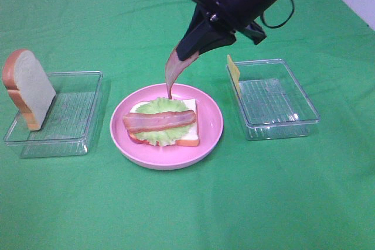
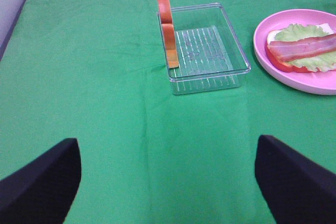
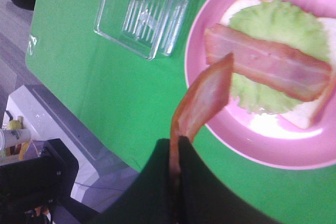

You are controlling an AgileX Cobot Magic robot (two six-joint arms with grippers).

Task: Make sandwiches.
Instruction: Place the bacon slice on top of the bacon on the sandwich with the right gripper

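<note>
**Second bacon strip coming to the plate**

Your right gripper, upper centre of the high view, is clamped on a hanging bacon strip whose free end dangles just above the sandwich on the pink plate at mid-frame. So far the sandwich is bread, tomato, lettuce and one laid bacon strip. I judge you must lower, lay this strip flat beside the laid one, then release without dragging. Your left gripper stands wide and empty over the green cloth. A bread slice leans in the left tray, cheese in the right tray. Past the cloth's edge, the right wrist view shows grey floor and a clutter of small containers and cables.
</note>
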